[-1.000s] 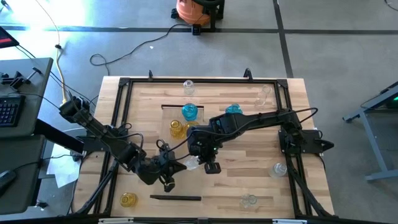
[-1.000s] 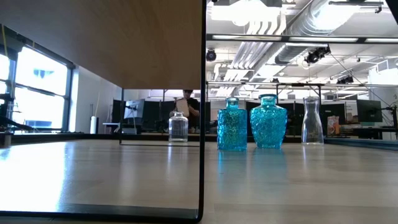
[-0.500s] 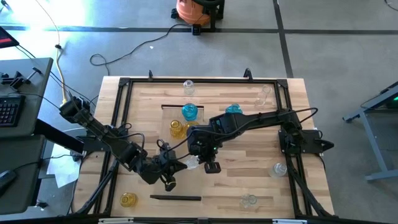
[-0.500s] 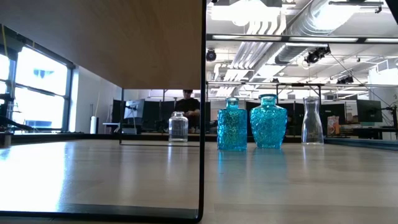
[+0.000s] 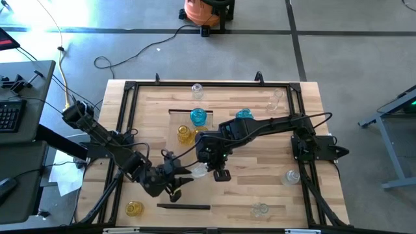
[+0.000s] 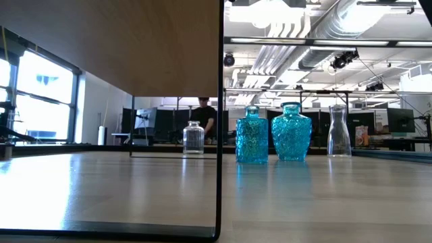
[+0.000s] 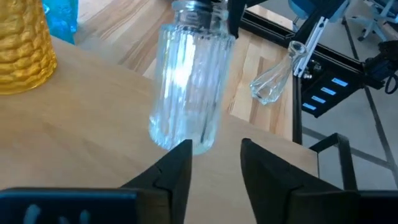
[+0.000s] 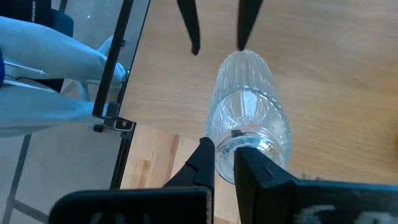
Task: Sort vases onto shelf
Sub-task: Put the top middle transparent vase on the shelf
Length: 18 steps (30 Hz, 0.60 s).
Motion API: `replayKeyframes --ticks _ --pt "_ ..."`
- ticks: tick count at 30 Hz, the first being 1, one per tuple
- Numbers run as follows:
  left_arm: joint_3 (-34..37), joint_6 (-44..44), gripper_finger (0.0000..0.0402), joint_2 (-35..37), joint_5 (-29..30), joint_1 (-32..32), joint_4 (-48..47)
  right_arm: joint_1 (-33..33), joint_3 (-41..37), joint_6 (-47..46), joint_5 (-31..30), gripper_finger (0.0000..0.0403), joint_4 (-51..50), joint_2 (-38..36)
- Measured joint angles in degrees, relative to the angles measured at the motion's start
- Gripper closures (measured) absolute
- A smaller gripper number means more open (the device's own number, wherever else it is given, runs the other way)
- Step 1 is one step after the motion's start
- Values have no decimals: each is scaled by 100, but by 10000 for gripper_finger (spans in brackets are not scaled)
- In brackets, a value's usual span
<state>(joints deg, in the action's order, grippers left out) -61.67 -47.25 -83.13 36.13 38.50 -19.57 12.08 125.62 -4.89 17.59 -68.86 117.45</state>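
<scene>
A clear ribbed vase (image 8: 245, 99) hangs tilted over the pale shelf (image 8: 323, 74), with my right gripper (image 8: 225, 165) shut on its mouth end. My left gripper (image 7: 214, 158) stands open at the vase's base (image 7: 177, 140), one finger in front of it, the other off to one side. In the high view the two grippers meet over the shelf's middle, left (image 5: 182, 184) and right (image 5: 220, 173), with the vase (image 5: 198, 170) between them. A yellow vase (image 7: 22, 50) stands on the shelf. A blue vase (image 5: 198, 117) stands at its far end. My right gripper pinches the rim of the vase's mouth (image 8: 239, 144); one finger (image 8: 204, 158) lies outside the neck and the other (image 8: 252, 168) over the opening. It comes slanting down from above, and the vase body slants away below it over the shelf. My left gripper is open at the vase's base; I cannot tell whether a fingertip (image 7: 181, 149) touches the glass.
On the table around the shelf are a second blue vase (image 5: 244, 115), clear vases at the far edge (image 5: 196, 90), right (image 5: 291, 177) and near edge (image 5: 260, 209), and a clear carafe standing upright (image 5: 276, 99). A yellow vase (image 5: 134, 208) stands near left. A black frame (image 5: 123, 91) rims the table.
My left gripper has opened at the clear vase's base, staying where it was. The vase remains tilted in my right gripper.
</scene>
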Motion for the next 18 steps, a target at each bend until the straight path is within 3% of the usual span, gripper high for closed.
replayKeyframes --ticks 14,18 --pt "0 -65 249 0 161 -238 -238 -4 0 -20 1 398 -17 0" --pt "0 -56 250 0 -28 -364 -179 -4 0 -22 8 398 -44 0"
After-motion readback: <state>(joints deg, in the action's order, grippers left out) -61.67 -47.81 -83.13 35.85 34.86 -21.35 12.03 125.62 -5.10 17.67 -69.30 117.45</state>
